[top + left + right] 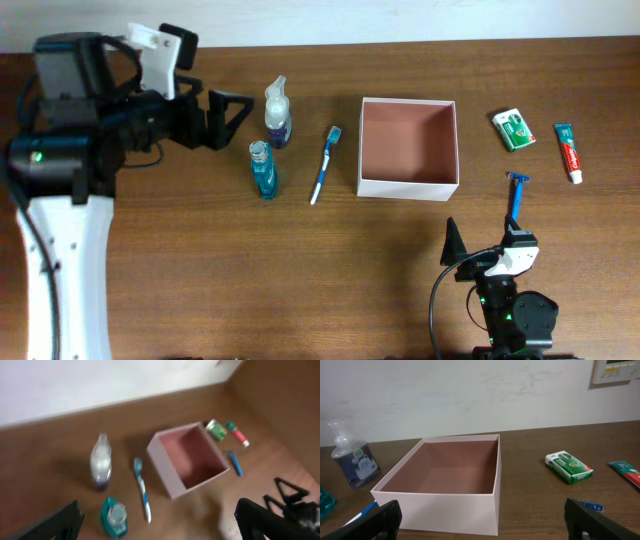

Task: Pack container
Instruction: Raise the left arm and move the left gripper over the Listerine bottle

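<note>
The container (408, 187), empty just right of centre in the overhead frame, looks light, thin-walled and easy to crush or shove, so a gentle pinch on one wall's rim suits it; the left claw (228, 118) and right claw (485, 250) both gape wide, empty.

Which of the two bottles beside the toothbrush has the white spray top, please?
The blue spray bottle, on the wall side of the pair. The teal bottle just in front of it has no sprayer.
</note>
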`<act>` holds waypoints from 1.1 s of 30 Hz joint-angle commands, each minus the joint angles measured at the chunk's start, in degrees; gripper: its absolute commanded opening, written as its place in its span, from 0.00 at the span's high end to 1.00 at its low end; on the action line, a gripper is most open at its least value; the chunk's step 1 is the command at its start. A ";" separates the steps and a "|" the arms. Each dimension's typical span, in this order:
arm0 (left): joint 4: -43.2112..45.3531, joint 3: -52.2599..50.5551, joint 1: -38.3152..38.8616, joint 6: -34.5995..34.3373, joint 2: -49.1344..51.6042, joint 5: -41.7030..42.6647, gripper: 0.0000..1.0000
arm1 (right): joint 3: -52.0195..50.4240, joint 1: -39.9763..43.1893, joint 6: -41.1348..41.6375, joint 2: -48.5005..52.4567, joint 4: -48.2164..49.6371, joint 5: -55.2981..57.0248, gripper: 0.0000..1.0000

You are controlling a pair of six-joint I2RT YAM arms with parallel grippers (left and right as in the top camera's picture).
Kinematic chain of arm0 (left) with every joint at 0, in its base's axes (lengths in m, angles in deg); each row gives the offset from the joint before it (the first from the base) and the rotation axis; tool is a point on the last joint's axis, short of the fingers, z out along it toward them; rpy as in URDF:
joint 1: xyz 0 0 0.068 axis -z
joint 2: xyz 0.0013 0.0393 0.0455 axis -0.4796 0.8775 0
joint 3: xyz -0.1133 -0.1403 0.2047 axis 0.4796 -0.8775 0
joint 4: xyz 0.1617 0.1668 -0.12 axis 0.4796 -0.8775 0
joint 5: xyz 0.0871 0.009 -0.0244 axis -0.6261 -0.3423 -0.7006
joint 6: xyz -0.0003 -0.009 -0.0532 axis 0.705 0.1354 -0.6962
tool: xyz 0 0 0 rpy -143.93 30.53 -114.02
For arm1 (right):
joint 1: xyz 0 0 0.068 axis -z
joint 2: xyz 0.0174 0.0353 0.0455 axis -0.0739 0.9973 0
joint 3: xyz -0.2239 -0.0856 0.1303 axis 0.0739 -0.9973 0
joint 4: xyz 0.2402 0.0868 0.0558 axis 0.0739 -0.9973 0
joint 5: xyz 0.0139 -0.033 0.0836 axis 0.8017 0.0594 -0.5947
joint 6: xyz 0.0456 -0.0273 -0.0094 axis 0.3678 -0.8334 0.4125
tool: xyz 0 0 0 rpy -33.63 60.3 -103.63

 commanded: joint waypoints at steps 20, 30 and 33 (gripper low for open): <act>-9.22 2.67 12.98 -18.64 7.98 -29.77 0.01 | -0.28 -0.42 0.02 -0.48 -0.37 0.48 0.01; -26.18 12.81 13.53 -22.18 19.78 -35.23 0.01 | -0.28 -0.42 0.02 -0.48 -0.35 0.48 0.01; -26.08 12.81 14.62 -22.23 22.84 -35.19 0.01 | -0.28 -0.42 0.02 -0.48 -0.35 0.48 0.01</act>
